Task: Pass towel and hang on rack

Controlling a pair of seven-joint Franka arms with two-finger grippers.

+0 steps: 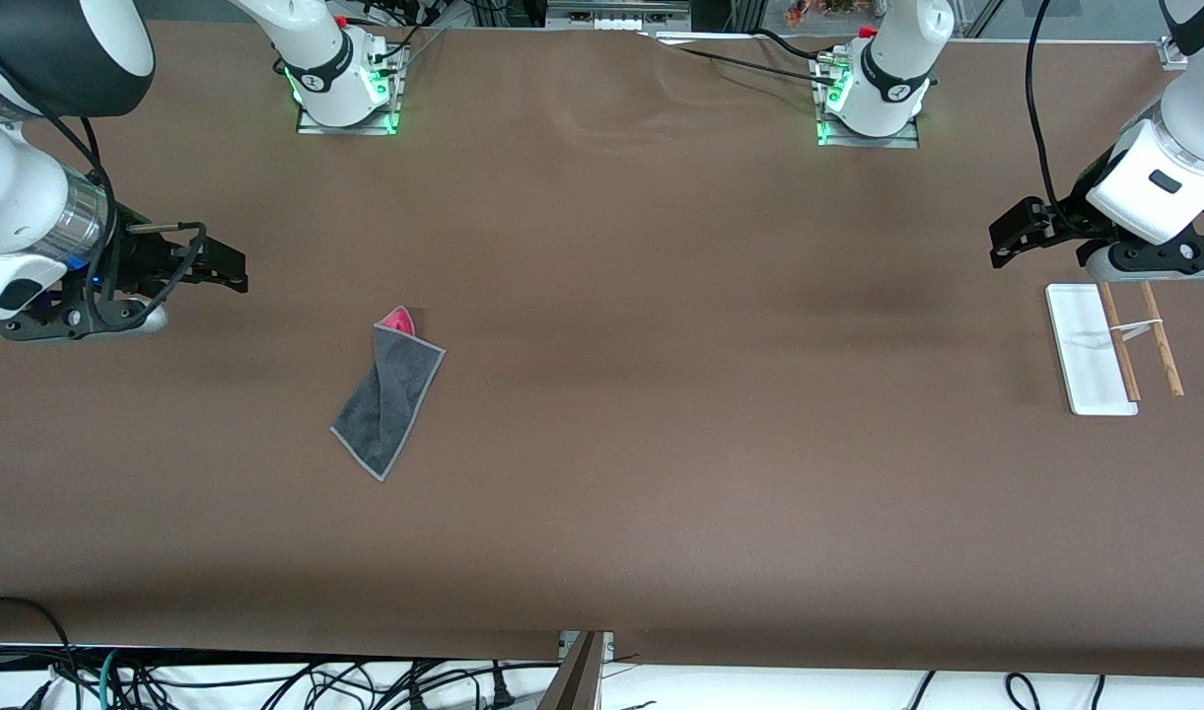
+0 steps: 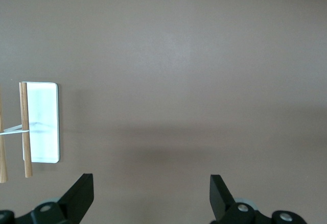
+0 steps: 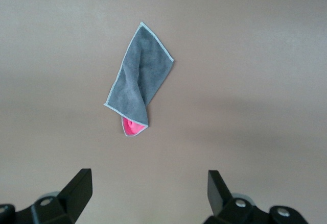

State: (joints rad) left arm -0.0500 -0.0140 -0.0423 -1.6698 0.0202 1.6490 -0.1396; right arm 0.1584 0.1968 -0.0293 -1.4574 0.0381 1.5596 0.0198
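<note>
Towel flat on table, well apart from rack; both grippers raised, fingers open.

Arms: glossy white shells with black joint bands; the right arm also shows a brushed-metal ring
Bases: white, on metal plates; green lights glow at the foot; a small red part sits on top
Cables: black, looping along the wrists and trailing from the bases
Grippers: left gripper and right gripper matte black; round screws show near the black fingers
</note>
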